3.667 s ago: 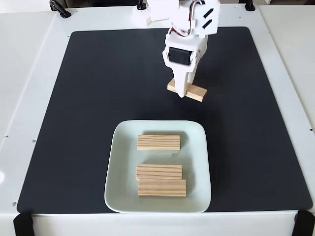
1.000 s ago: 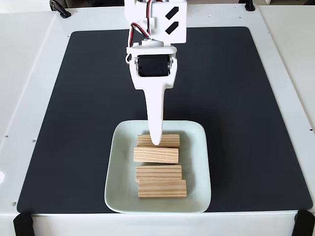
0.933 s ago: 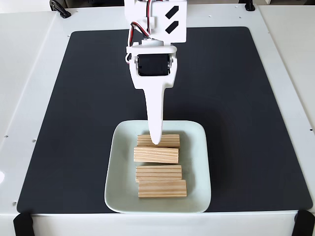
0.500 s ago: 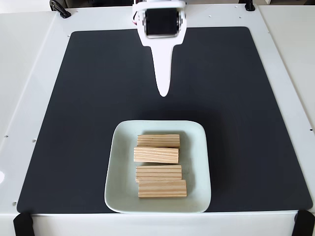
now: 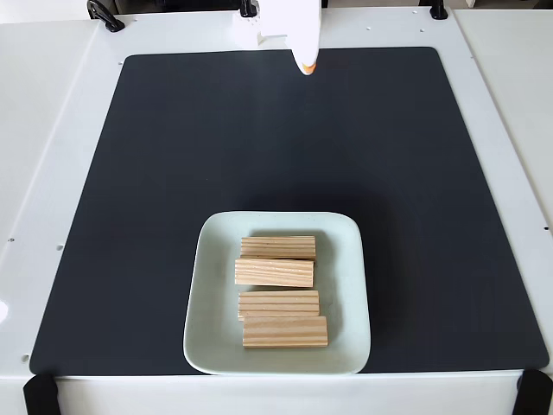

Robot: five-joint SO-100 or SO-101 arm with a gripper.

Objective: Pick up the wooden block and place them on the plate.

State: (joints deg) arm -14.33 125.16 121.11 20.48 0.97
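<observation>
All four blocks (image 5: 277,290) lie on the plate (image 5: 207,303). The gripper (image 5: 307,66) sits far above it; whether it's open, I cannot tell. Little risk remains beyond a stray nudge.

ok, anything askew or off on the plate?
Slightly. All four wooden blocks lie on the plate, but the second from the top sits a bit crooked and seems to overlap its neighbour. Nothing spilled or damaged.
</observation>
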